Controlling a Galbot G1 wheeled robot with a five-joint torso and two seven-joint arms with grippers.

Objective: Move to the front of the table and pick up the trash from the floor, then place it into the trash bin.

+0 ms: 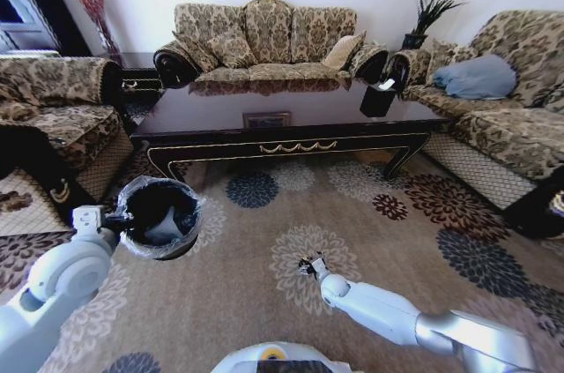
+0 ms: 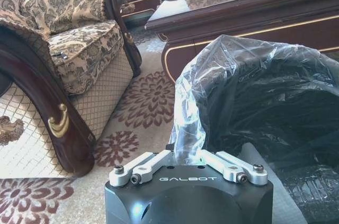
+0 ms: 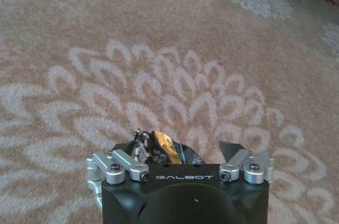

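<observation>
The trash bin [image 1: 161,214], black and lined with a crinkly clear bag [image 2: 222,81], is held off the floor [image 1: 264,302] at the left. My left gripper [image 1: 113,230] [image 2: 188,152] is shut on its near rim. To the right, low over a cream flower medallion, my right gripper [image 1: 310,265] [image 3: 177,152] is open and closing on a piece of trash [image 3: 159,147], a small crumpled dark wrapper with a gold glint. The dark glossy table [image 1: 291,139] stands just beyond both grippers.
A patterned sofa [image 1: 264,42] stands behind the table, an armchair [image 1: 53,117] at the left, and another sofa [image 1: 511,117] with a blue cushion at the right. A black tissue holder [image 1: 377,98] sits on the table's right end.
</observation>
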